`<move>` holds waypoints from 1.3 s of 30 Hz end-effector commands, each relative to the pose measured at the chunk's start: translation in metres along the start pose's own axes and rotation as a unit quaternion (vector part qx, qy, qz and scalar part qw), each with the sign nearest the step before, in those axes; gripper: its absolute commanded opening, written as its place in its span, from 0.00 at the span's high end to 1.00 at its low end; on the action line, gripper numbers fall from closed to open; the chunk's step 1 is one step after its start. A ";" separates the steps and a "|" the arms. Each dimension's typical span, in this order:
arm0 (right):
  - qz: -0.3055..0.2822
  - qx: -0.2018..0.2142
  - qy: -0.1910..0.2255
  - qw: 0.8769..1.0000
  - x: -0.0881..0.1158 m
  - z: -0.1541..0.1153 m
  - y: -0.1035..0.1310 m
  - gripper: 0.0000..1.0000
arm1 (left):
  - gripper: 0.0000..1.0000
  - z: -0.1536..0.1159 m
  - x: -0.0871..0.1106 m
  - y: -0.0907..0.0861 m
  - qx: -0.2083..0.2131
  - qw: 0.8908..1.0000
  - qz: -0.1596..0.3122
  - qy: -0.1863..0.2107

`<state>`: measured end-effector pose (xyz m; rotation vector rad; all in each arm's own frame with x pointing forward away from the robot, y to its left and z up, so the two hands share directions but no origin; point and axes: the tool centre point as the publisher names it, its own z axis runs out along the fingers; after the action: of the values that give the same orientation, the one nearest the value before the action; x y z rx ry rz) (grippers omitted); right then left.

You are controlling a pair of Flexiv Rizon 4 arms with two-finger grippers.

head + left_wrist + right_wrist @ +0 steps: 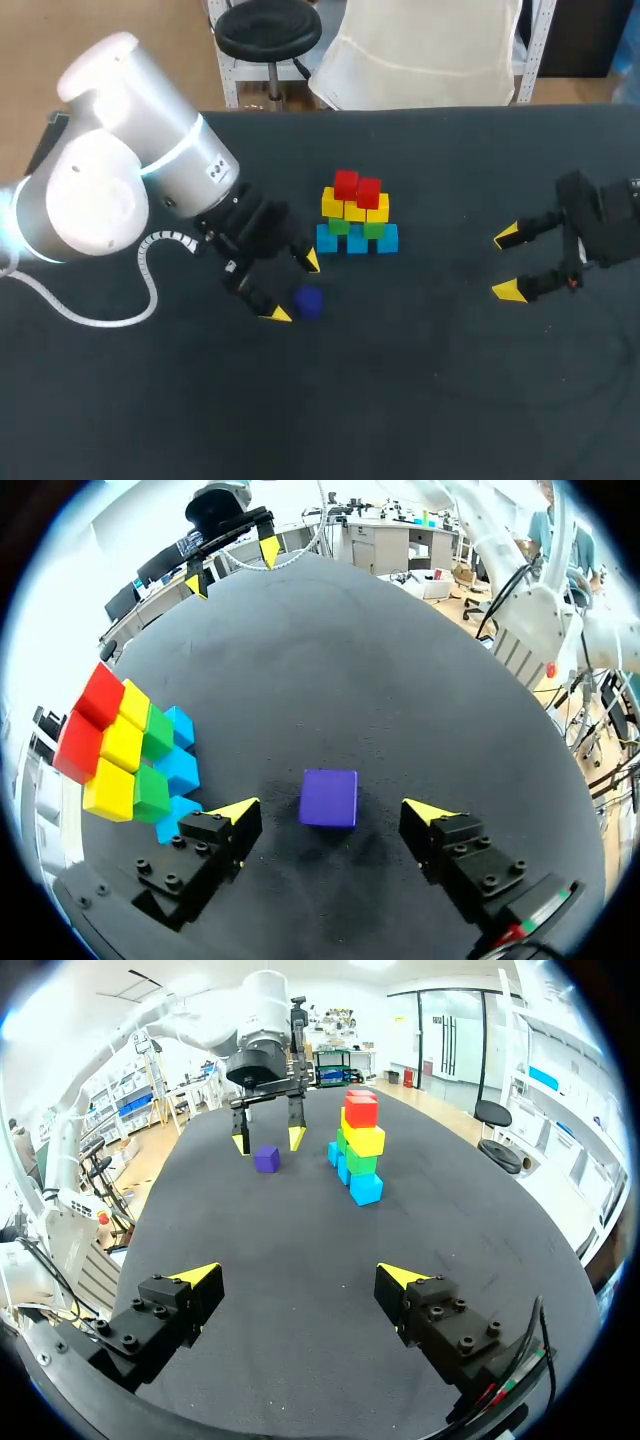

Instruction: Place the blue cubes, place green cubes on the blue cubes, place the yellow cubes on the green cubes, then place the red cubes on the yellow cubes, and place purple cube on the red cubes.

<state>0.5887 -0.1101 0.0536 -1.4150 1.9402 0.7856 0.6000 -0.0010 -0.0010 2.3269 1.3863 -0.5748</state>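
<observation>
A purple cube (308, 301) (329, 797) lies flat on the black table (450, 380), between the spread fingers of my left gripper (294, 287) (332, 809), which is open; a gap shows on both sides of the cube. Just beyond it stands the stack (357, 215) (130, 745): three blue cubes (357, 240) at the base, then green cubes (358, 227), yellow cubes (355, 208) and two red cubes (356, 187) on top. My right gripper (507, 264) (298, 1275) hangs open and empty to the right of the stack (358, 1145), well clear of it.
Nothing else lies on the table. Black cloth runs bare in front of the stack and between the two arms. A white cable (110, 315) from my left arm loops over the table's left part.
</observation>
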 end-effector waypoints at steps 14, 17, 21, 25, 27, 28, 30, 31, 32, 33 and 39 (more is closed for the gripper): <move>0.000 -0.001 -0.001 1.000 0.001 0.001 -0.001 0.00 | 1.00 0.007 -0.003 0.006 0.004 1.000 0.005 0.000; 0.000 -0.001 -0.001 1.000 0.001 0.001 -0.001 0.00 | 1.00 0.003 -0.007 0.006 0.002 1.000 0.003 -0.003; 0.000 -0.001 -0.001 1.000 0.001 0.001 -0.001 0.00 | 1.00 -0.013 -0.019 0.006 -0.003 1.000 -0.005 -0.018; 0.000 -0.001 -0.001 1.000 0.001 0.001 -0.001 0.00 | 1.00 -0.034 -0.035 0.009 -0.015 0.999 -0.022 -0.023; 0.000 -0.001 -0.001 1.000 0.001 0.001 -0.001 0.00 | 1.00 -0.044 -0.040 0.012 -0.025 0.998 -0.052 -0.030; 0.000 -0.001 -0.001 1.000 0.001 0.001 -0.001 0.00 | 1.00 -0.050 -0.042 0.014 -0.033 0.996 -0.072 -0.032; 0.000 -0.001 -0.001 1.000 0.001 0.001 -0.001 0.00 | 1.00 -0.061 -0.043 0.021 -0.043 0.992 -0.112 -0.034; 0.000 -0.001 -0.001 1.000 0.001 0.001 -0.001 0.00 | 1.00 -0.069 -0.044 0.025 -0.052 0.988 -0.136 -0.040; 0.000 -0.001 -0.001 1.000 0.001 0.001 -0.001 0.00 | 1.00 -0.074 -0.043 0.029 -0.056 0.985 -0.154 -0.045; 0.000 -0.001 -0.001 1.000 0.001 0.001 -0.001 0.00 | 1.00 -0.078 -0.043 0.032 -0.065 0.983 -0.164 -0.048; 0.000 -0.001 -0.001 1.000 0.001 0.001 -0.001 0.00 | 1.00 -0.102 -0.042 0.059 -0.080 0.971 -0.227 -0.018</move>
<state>0.5887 -0.1101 0.0536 -1.4150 1.9401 0.7857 0.6462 -0.0041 0.1036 1.8586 1.8285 -0.6422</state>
